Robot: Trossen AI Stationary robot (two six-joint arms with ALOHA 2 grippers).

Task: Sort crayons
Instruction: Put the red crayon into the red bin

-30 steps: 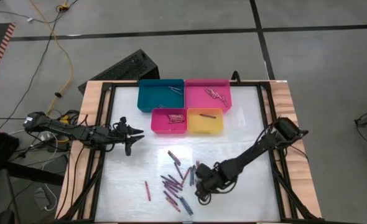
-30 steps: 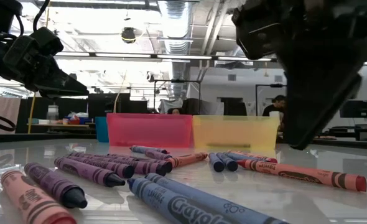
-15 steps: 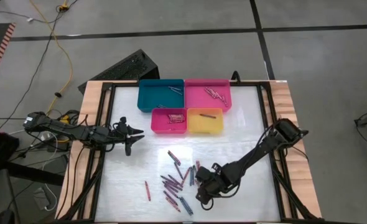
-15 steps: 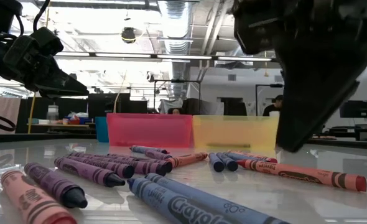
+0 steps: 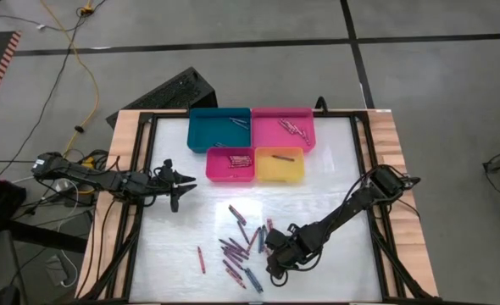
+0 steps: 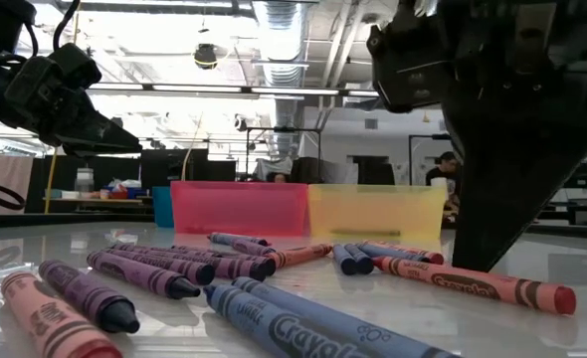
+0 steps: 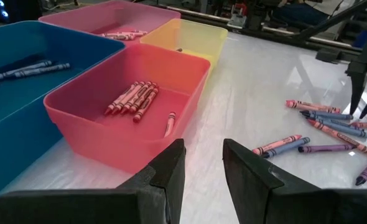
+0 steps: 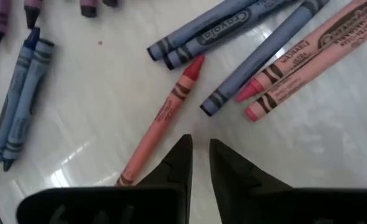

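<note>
1. My right gripper (image 8: pixel 196 163) hangs low over the loose crayons (image 5: pixel 241 241) on the table's near side; its fingers stand a narrow slit apart, holding nothing.
2. The red crayon (image 8: pixel 163 117) lies just beside my fingertips, off to one side of the gap, not between them.
3. Its long axis runs slantwise away from my tips, so I judge I must shift sideways and turn to straddle it.
4. My left gripper (image 5: pixel 175 180) waits near the trays (image 5: pixel 250 114), well apart, fingers parted and empty; the right is nearer.
</note>
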